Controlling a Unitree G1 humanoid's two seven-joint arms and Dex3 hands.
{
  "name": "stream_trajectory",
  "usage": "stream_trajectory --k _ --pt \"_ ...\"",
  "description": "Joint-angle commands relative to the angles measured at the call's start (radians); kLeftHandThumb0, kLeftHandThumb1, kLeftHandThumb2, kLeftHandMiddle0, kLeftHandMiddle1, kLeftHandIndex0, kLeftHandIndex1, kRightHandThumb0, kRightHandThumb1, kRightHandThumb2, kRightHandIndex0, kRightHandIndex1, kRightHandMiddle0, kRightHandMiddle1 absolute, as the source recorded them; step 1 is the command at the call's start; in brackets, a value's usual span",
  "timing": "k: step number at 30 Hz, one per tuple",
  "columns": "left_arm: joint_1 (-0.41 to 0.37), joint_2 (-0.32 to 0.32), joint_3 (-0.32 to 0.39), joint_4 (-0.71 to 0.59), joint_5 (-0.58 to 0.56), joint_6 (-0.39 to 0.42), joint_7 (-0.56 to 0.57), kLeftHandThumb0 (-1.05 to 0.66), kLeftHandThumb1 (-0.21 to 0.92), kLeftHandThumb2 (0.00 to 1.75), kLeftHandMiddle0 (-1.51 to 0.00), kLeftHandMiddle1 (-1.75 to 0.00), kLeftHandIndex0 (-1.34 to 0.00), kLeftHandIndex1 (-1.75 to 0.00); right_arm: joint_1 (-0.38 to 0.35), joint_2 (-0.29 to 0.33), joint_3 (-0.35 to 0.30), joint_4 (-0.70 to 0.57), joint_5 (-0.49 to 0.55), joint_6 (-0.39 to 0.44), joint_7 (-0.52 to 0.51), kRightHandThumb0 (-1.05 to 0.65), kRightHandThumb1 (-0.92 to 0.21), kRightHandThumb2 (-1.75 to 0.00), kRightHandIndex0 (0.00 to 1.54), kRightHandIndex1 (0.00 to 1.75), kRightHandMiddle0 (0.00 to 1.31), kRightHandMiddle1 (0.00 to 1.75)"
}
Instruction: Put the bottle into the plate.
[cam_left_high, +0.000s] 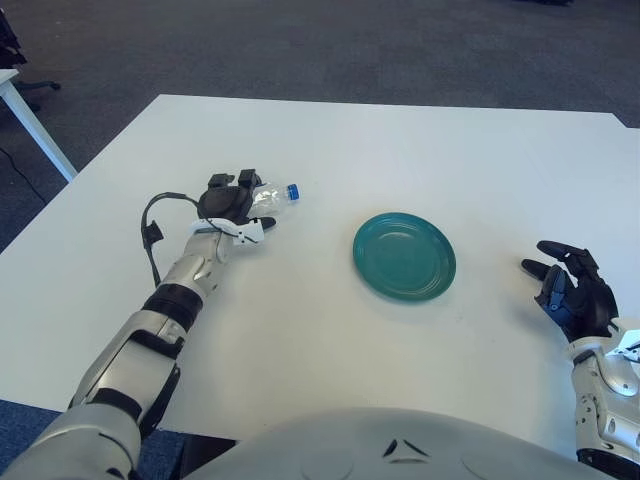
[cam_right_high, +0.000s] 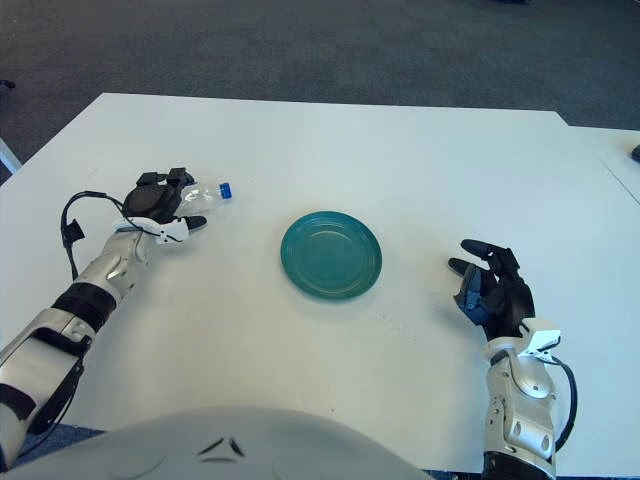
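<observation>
The left hand (cam_left_high: 232, 203) is still open around the body of the bottle (cam_left_high: 272, 197), which lies tilted with its blue cap pointing toward the plate (cam_left_high: 404, 256), well apart from it on the white surface (cam_left_high: 400, 150). The open hand sits at the bottle's rear half, so the smooth clear plastic could slip or pivot during transfer, and a release on the plate could let the bottle roll off the shallow rim. The plate holds nothing; the right hand (cam_right_high: 490, 290) shows to the plate's right, fingers relaxed and holding nothing.
</observation>
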Motion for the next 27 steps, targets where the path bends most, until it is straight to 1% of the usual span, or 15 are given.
stream_trajectory --k 1,10,14,15,17,18,19,20,21,22,23,24,25,26,27 --pt "-0.018 -0.017 -0.026 0.044 0.001 0.004 -0.032 -1.05 0.92 0.39 -0.22 -0.36 0.0 -1.0 0.008 0.01 -0.006 -0.015 0.02 -0.026 0.005 -0.51 -0.68 -1.01 0.47 1.05 0.14 1.2" --pt "-0.037 -0.05 -0.07 0.107 0.004 -0.002 -0.049 -1.05 0.92 0.41 -0.21 -0.27 0.0 -0.88 0.015 0.006 -0.009 -0.004 0.038 -0.072 0.042 -0.55 -0.71 -0.96 0.46 1.07 0.15 1.23" --pt "-0.046 -0.064 -0.091 0.126 0.006 -0.003 -0.057 -1.05 0.92 0.41 -0.23 -0.25 0.0 -0.9 0.026 0.007 -0.006 -0.024 0.045 -0.068 0.045 -0.59 -0.73 -0.91 0.45 1.08 0.17 1.24" --pt "-0.048 -0.067 -0.096 0.132 0.007 -0.004 -0.059 -1.05 0.92 0.41 -0.25 -0.26 0.0 -1.01 0.028 0.007 -0.005 -0.03 0.047 -0.065 0.045 -0.6 -0.74 -0.89 0.44 1.08 0.17 1.24" --pt "-0.059 -0.078 -0.114 0.161 0.014 -0.009 -0.056 -1.05 0.92 0.39 -0.3 -0.29 0.0 -1.17 0.032 0.009 -0.005 -0.044 0.055 -0.052 0.044 -0.61 -0.74 -0.87 0.44 1.08 0.17 1.24" --pt "-0.076 -0.089 -0.126 0.204 0.021 -0.018 -0.046 -1.04 0.92 0.37 -0.29 -0.43 0.0 -1.28 0.034 0.01 -0.005 -0.052 0.061 -0.045 0.042 -0.61 -0.75 -0.85 0.44 1.08 0.17 1.24" --pt "-0.09 -0.096 -0.134 0.238 0.025 -0.025 -0.038 -1.0 0.92 0.34 -0.31 -0.78 0.0 -1.44 0.034 0.011 -0.004 -0.056 0.064 -0.041 0.041 -0.61 -0.76 -0.84 0.44 1.09 0.17 1.23" --pt "-0.118 -0.109 -0.145 0.309 0.032 -0.04 -0.023 -0.99 0.92 0.32 -0.32 -0.92 0.0 -1.5 0.035 0.013 -0.004 -0.061 0.068 -0.038 0.04 -0.61 -0.76 -0.83 0.44 1.09 0.16 1.23" --pt "-0.139 -0.117 -0.154 0.36 0.037 -0.051 -0.011 -0.89 0.9 0.3 -0.41 -1.22 -0.12 -1.59 0.036 0.014 -0.003 -0.066 0.071 -0.035 0.038 -0.61 -0.77 -0.82 0.44 1.09 0.16 1.23" --pt "-0.157 -0.123 -0.163 0.406 0.044 -0.062 0.0 -0.83 0.89 0.29 -0.47 -1.41 -0.19 -1.64 0.036 0.014 -0.003 -0.069 0.073 -0.033 0.038 -0.61 -0.77 -0.81 0.44 1.09 0.16 1.23" --pt "-0.17 -0.127 -0.17 0.437 0.048 -0.069 0.009 -0.75 0.82 0.43 -0.51 -1.48 -0.25 -1.66 0.037 0.014 -0.003 -0.071 0.074 -0.031 0.037 -0.61 -0.78 -0.81 0.44 1.1 0.15 1.23" --pt "-0.172 -0.128 -0.18 0.446 0.057 -0.071 0.021 -0.64 0.69 0.68 -0.56 -1.57 -0.34 -1.69 0.036 0.014 -0.005 -0.071 0.077 -0.03 0.038 -0.61 -0.78 -0.8 0.44 1.1 0.15 1.22" --pt "-0.174 -0.129 -0.188 0.453 0.062 -0.073 0.031 -0.58 0.57 0.88 -0.63 -1.64 -0.42 -1.71 0.036 0.013 -0.006 -0.071 0.079 -0.029 0.038 -0.61 -0.79 -0.79 0.43 1.1 0.15 1.22" --pt "-0.174 -0.128 -0.193 0.458 0.067 -0.081 0.054 -0.55 0.53 0.96 -0.66 -1.66 -0.45 -1.72 0.035 0.013 -0.008 -0.071 0.082 -0.029 0.039 -0.61 -0.8 -0.78 0.43 1.1 0.14 1.22" --pt "-0.176 -0.128 -0.198 0.466 0.068 -0.089 0.072 -0.53 0.45 1.09 -0.74 -1.69 -0.51 -1.73 0.034 0.013 -0.01 -0.071 0.084 -0.029 0.039 -0.61 -0.81 -0.77 0.43 1.1 0.14 1.22"
